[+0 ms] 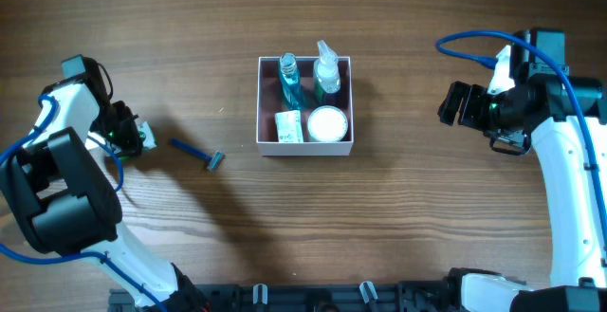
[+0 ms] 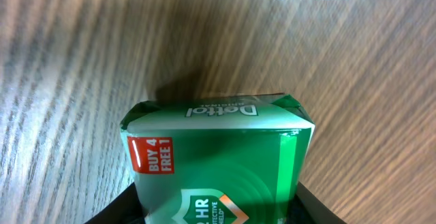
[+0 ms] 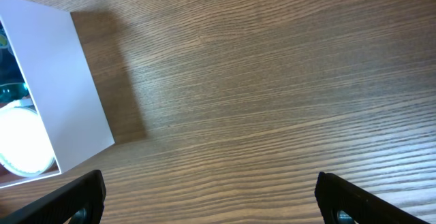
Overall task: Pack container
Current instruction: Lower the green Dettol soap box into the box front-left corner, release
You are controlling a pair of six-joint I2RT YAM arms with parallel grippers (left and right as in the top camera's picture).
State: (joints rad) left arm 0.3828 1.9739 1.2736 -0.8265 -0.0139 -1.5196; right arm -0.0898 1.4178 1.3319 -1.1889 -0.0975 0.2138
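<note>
**Soap box clenched in the left end effector, to be carried to the container.**

The container is seen at centre frame in the overhead view, with 2 bottles, 1 packet and 1 round jar inside. The box is held at the left edge, close to the counter. The right end effector is spread and empty at the right. A lift and a rightward carry past the razor are judged to be needed next, and little free room is left inside.

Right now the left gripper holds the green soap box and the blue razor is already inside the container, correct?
Not quite: the left gripper does hold the green soap box, but the blue razor lies on the table left of the container, not inside it. The overhead view shows this.
</note>
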